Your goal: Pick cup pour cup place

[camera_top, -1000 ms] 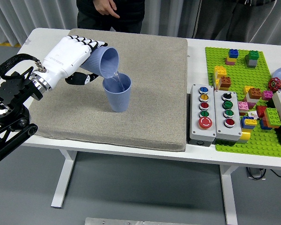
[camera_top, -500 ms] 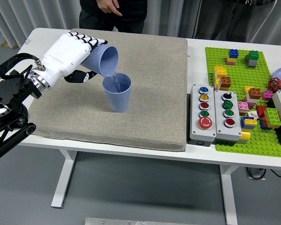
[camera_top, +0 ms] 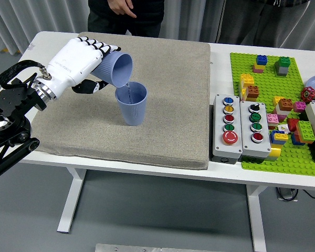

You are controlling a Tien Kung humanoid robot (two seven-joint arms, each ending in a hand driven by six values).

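A white rectangular desk [camera_top: 147,176] carries a large square pad of grey-beige felt-like fabric [camera_top: 163,126] on its left part. To the right lie a bright green studded building-brick baseplate [camera_top: 262,84] strewn with coloured bricks, and two grey push-button control boxes [camera_top: 240,128] just beside the pad's right edge. A person in dark clothing [camera_top: 127,13] stands at the far side, one hand hanging above the desk edge and touching nothing.

The left robot hand [camera_top: 81,60], white-shelled with black finger joints, is wrapped around a tilted pale blue plastic cup [camera_top: 117,69], fingers closed on its lower wall and base. The mouth of this cup points down and right, its lip just above the rim of an upright pale blue plastic cup [camera_top: 130,103] standing on the pad. A thin stream of clear liquid seems to fall into the upright cup, which holds some liquid.

Both cups look light, thin-walled and finely ribbed, likely to flex if squeezed hard and to slip if held loosely; a hold around the mid-to-lower wall seems soundest. The upright cup, with liquid inside, could tip if nudged. Pouring appears nearly finished; setting the held cup down remains.

The right robot hand does not appear.
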